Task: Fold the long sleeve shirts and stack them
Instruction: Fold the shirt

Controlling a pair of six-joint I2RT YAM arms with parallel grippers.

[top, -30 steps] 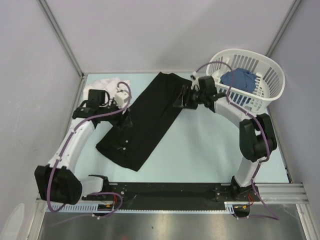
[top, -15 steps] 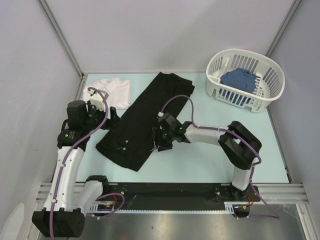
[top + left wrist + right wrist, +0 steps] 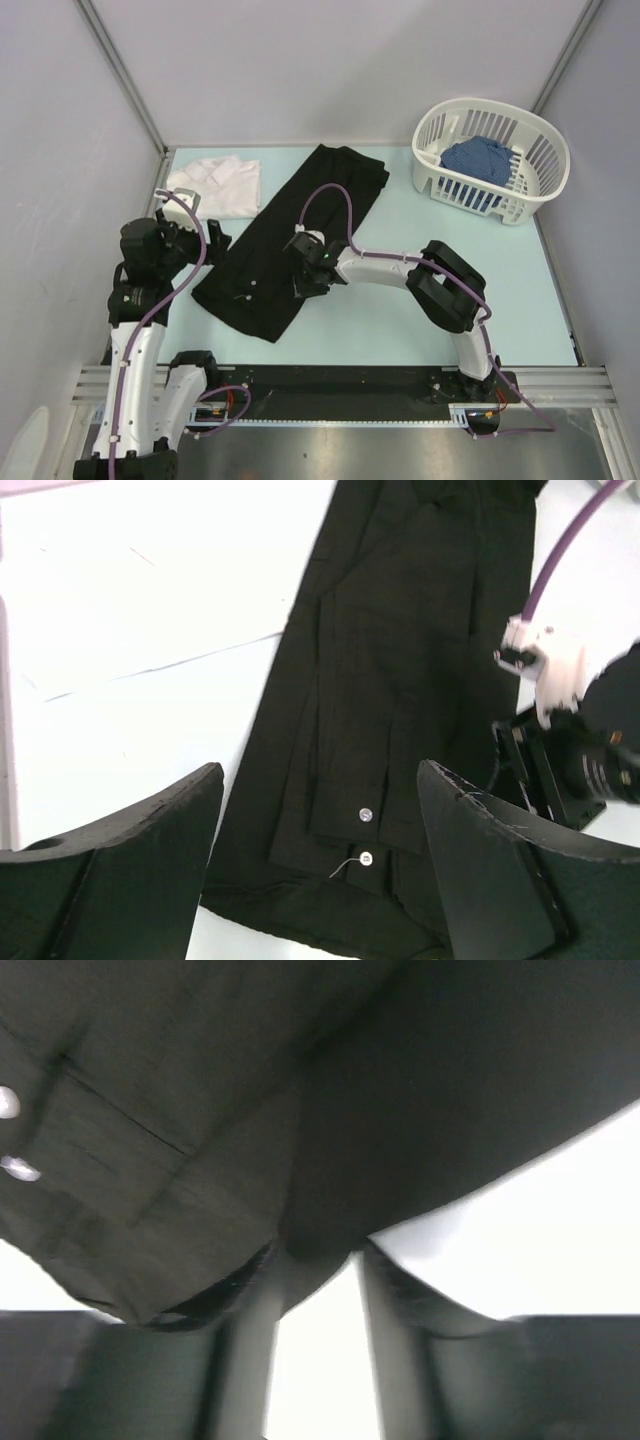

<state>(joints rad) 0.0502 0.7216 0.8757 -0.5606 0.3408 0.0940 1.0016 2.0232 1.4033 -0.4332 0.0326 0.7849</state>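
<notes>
on the surface (image 3: pixel 400 320), left of centre, black shirt (image 3: pixel 290 235) lies diagonal, folded into a long strip, white buttons showing at its near end. white shirt (image 3: pixel 218 185) sits folded in the far left corner. left gripper (image 3: pixel 213 240) hovers wide open just left of black shirt, holding nothing. right gripper (image 3: pixel 300 282) is low at the shirt's right edge, cloth at its fingertips; cannot tell if it's clamped. basket (image 3: pixel 545 150) at far right holds blue cloth (image 3: pixel 478 158).

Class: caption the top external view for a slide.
Right gripper at the black shirt, left gripper open beside it, white shirt lying behind.
</notes>
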